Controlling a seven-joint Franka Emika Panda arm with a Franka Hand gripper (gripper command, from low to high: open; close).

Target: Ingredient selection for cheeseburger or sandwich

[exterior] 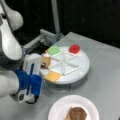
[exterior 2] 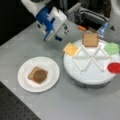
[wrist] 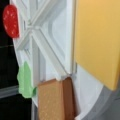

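A bread slice [exterior 2: 32, 73] and patty [exterior 2: 40, 76] sit stacked on the white plate [exterior 2: 51, 66]; cheese slice [exterior 2: 71, 49] remains on the tray [exterior 2: 87, 75]. Gripper [exterior 2: 63, 30] hovers near it; fingers open.

A white divided tray [exterior 2: 87, 72] holds a green lettuce piece [exterior 2: 111, 48] and a red tomato slice [exterior 2: 114, 67].

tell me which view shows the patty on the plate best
A front view shows the patty whole, lying on a bread slice on the paper plate. In a front view it is cut off at the bottom edge. The wrist view misses it.
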